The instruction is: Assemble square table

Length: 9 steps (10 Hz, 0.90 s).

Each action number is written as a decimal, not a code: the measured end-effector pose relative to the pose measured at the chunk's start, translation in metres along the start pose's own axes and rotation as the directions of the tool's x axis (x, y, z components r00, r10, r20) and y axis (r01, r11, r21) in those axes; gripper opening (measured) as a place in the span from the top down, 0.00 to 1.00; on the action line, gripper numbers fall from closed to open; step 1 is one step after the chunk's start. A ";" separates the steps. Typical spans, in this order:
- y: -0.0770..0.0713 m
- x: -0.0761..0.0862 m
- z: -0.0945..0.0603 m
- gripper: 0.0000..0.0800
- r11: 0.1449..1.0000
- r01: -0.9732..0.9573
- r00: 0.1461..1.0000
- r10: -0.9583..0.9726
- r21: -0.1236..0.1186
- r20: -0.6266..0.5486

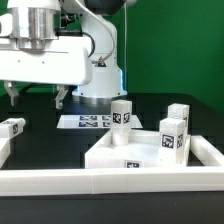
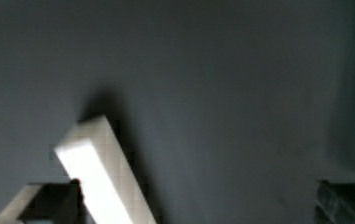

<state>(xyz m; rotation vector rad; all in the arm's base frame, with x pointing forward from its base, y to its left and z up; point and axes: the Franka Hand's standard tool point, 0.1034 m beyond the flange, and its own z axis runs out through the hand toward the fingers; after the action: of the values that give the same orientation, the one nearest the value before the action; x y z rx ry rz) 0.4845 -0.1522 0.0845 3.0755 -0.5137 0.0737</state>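
Note:
The square table's white slab [image 1: 120, 152] lies at the exterior view's right, with three white tagged legs upright on it: one at the back [image 1: 122, 113] and two at the right [image 1: 178, 114] [image 1: 172, 136]. Another tagged leg [image 1: 12, 128] lies on the dark table at the far left. My gripper [image 1: 36, 97] hangs open a little above that leg. In the wrist view the leg [image 2: 106, 170] shows as a slanted white block close to one dark finger [image 2: 41, 205], with a wide gap to the other finger [image 2: 352, 200]. Nothing is held.
A long white border rail [image 1: 110, 181] runs along the front and up the right side [image 1: 210, 150]. The marker board [image 1: 88, 121] lies flat behind the slab, in front of the arm's white base [image 1: 100, 80]. A green wall stands behind.

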 end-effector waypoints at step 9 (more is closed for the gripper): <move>0.063 -0.036 0.011 0.19 1.000 -0.020 0.996 0.020 0.007 0.085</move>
<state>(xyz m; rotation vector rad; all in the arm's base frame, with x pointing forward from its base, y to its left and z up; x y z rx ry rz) 0.4307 -0.2001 0.0730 3.0923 -0.5488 -0.0555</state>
